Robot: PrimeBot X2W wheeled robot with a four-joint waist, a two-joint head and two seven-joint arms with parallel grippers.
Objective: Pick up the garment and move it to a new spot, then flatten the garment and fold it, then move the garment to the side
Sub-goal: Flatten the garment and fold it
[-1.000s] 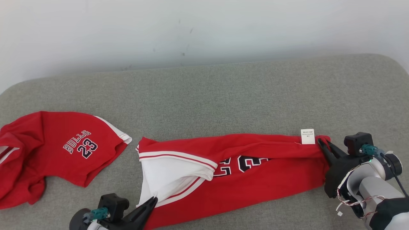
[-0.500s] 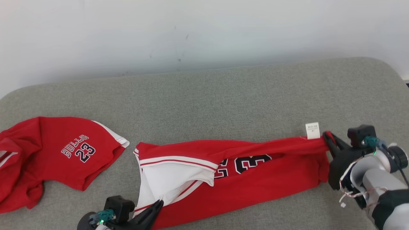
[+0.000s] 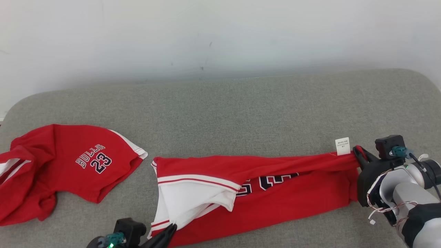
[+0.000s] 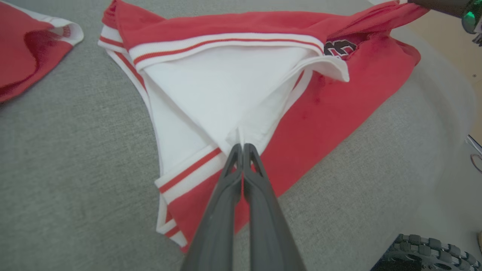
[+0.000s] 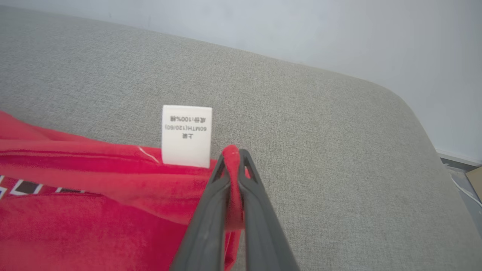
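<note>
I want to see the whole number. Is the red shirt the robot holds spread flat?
Not flat. The shirt is bunched long between the left gripper and right gripper; a fold hides part of the number.

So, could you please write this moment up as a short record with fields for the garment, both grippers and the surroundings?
surface: grey cushion
garment: red jersey, held between both grippers, white inside showing
left gripper: shut on its white fabric
right gripper: shut on its red edge beside the white label
other: second red garment, apart at left
</note>
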